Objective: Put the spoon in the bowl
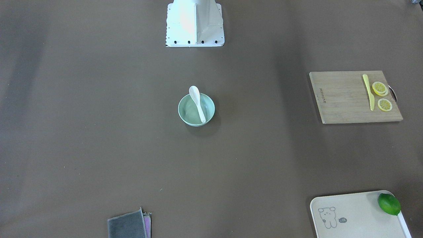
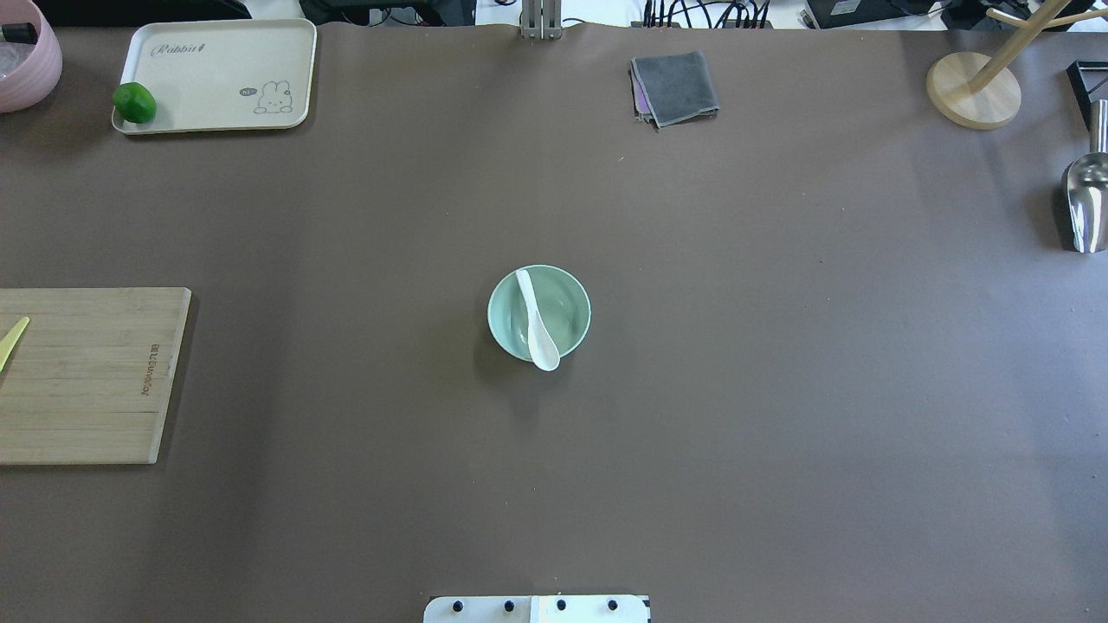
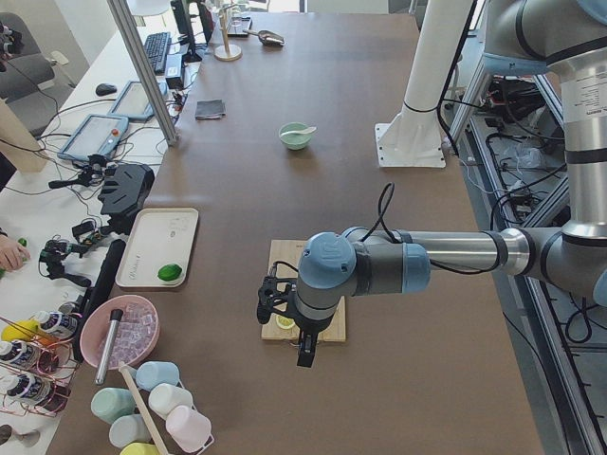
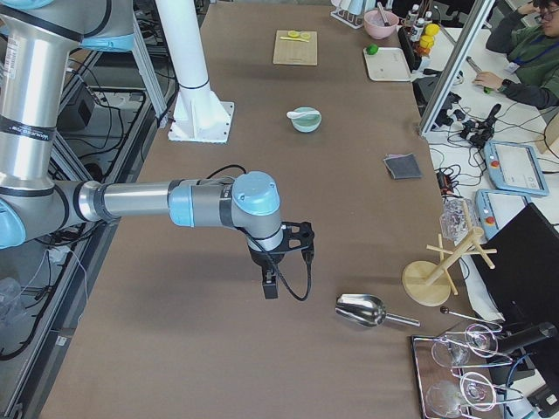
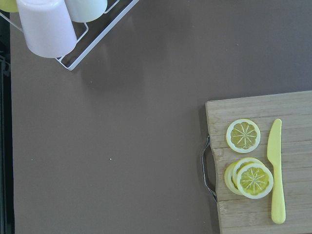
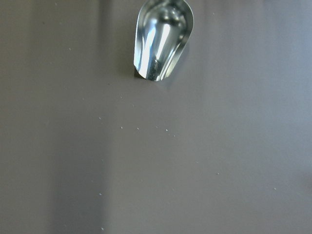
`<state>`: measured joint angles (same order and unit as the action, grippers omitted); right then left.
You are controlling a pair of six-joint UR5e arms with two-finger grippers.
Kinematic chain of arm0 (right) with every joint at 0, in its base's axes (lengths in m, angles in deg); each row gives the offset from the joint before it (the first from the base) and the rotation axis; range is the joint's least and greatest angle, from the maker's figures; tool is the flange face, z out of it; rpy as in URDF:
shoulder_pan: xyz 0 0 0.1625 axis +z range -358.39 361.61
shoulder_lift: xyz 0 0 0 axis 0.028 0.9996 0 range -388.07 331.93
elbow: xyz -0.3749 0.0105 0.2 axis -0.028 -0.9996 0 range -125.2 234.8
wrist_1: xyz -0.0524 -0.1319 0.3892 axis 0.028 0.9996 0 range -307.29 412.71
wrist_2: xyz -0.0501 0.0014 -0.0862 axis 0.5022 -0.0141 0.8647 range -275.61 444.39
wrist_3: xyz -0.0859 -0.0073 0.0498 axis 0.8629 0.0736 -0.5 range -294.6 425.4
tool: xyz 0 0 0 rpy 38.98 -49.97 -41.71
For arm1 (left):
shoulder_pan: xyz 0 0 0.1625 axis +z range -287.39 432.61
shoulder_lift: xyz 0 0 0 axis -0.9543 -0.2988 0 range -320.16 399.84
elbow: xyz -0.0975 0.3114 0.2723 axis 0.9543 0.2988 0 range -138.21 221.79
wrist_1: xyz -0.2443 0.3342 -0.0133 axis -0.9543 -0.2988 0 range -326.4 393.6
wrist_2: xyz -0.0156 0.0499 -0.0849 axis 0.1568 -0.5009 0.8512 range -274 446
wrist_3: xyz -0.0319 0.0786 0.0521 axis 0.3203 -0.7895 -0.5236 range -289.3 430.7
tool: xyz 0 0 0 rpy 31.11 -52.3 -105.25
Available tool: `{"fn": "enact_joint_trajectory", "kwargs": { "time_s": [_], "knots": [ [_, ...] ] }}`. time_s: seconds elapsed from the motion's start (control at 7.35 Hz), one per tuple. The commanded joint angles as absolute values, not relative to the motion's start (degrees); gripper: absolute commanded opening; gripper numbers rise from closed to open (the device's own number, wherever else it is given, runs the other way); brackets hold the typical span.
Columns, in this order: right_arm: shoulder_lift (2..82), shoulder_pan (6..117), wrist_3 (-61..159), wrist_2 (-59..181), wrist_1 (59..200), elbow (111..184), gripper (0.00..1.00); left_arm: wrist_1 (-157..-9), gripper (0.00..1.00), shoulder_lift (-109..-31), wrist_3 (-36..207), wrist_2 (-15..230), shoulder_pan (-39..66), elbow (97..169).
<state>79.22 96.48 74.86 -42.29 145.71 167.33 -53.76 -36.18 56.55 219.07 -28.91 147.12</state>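
Observation:
The white spoon [image 1: 198,104] lies in the mint-green bowl [image 1: 188,116] at the middle of the table, handle down inside and scoop resting on the rim on the robot's side. Spoon [image 2: 535,320] and bowl [image 2: 573,313] show the same way in the overhead view. My left gripper [image 3: 303,353] hangs above the wooden cutting board's end, far from the bowl [image 3: 295,141]. My right gripper [image 4: 271,286] hangs over bare table next to a metal scoop, far from the bowl [image 4: 306,124]. I cannot tell whether either gripper is open or shut.
The cutting board [image 1: 343,99] holds lemon slices [image 5: 243,135] and a yellow knife [image 1: 368,91]. A cream tray [image 2: 216,78] holds a lime [image 2: 134,102]. A grey cloth [image 2: 675,86], metal scoop [image 2: 1086,199], wooden stand [image 2: 974,91] and cup rack [image 5: 73,44] are near the edges.

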Motion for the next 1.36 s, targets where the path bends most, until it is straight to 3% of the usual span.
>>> {"fn": "enact_joint_trajectory", "kwargs": {
  "time_s": [0.0, 1.22],
  "knots": [
    [80.3, 96.44, 77.53, -42.16, 145.97, 165.47, 1.0, -53.68, 0.98, -36.18, 56.55, 219.06, -28.9, 147.25],
    [80.74, 96.35, 78.32, -49.47, 146.14, 161.76, 1.0, -56.49, 0.98, -34.77, 56.46, 219.06, -28.99, 147.52]
  ]
}}
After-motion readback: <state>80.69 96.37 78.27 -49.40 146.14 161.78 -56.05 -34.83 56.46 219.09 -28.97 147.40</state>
